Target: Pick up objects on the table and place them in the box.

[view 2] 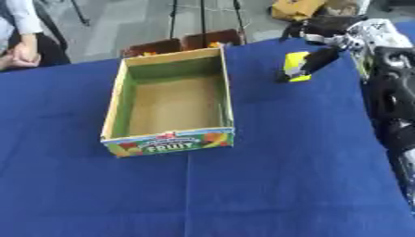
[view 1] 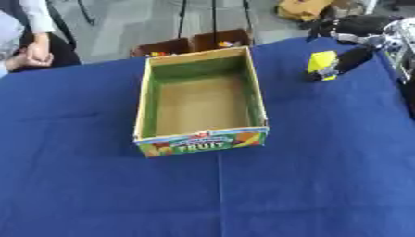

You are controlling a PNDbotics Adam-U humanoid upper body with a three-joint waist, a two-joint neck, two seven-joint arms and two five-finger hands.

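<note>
An open cardboard box [view 1: 255,88] with green inner walls and a "FRUIT" label on its front stands on the blue table; its brown floor is bare. To its right, near the table's far right corner, my right hand [view 2: 324,55] reaches down from the upper right, its black fingers spread open, one of them across a small yellow object [view 2: 295,65]. The object sits at or just above the cloth; I cannot tell whether it touches. My left hand shows in neither view.
The blue tablecloth [view 1: 203,194] covers the whole table. Behind the far edge stand two brown crates [view 1: 194,44] holding small coloured items. A seated person is at the far left. My right arm [view 2: 393,102] runs along the right side.
</note>
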